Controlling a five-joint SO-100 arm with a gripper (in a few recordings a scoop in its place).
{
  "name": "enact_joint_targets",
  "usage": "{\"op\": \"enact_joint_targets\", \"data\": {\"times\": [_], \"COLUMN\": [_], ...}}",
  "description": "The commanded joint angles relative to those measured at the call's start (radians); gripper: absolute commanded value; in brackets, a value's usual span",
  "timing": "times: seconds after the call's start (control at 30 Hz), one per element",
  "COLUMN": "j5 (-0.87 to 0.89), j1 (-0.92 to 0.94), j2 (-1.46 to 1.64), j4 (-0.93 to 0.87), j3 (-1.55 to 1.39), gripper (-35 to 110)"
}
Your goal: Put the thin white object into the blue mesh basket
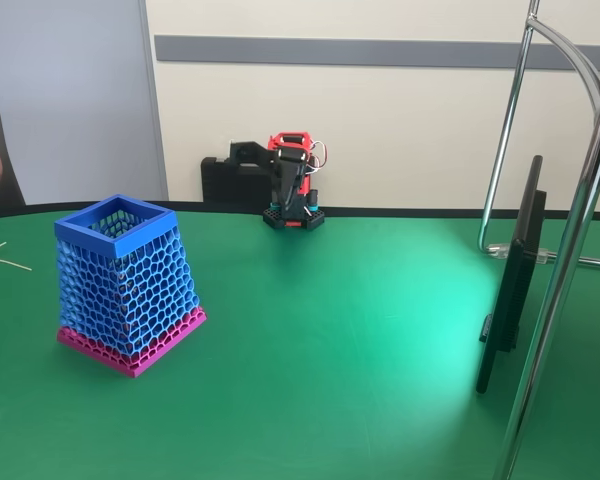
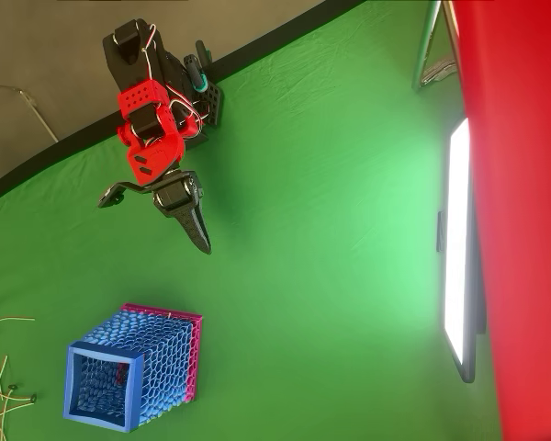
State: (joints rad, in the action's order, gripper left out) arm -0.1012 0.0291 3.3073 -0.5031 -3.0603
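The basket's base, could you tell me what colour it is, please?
Magenta pink, under the blue mesh basket; clearest in the fixed view.

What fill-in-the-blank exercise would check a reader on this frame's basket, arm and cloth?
1. The blue mesh basket stands on a base coloured ____.
2. The table cloth is ____.
3. In the overhead view, the gripper has its jaws ____.
4. The basket stands upright with its open rim facing ____.

Missing words: magenta; green; closed; up.

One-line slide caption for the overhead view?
Red-and-black arm folded near the table edge, closed claw empty above green cloth, apart from the blue mesh basket.
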Motion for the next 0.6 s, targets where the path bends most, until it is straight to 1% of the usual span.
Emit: {"op": "enact_joint_targets", "data": {"times": [0.0,0.07,0.57], "j5": [0.015,0.029,0.084], "j1": [0.011,0.011,0.005], "j2": [0.018,0.018,0.018], "j4": [-0.077,-0.14,-0.354], "j3": [-0.023,-0.023,-0.023], "gripper": [0,0,1]}}
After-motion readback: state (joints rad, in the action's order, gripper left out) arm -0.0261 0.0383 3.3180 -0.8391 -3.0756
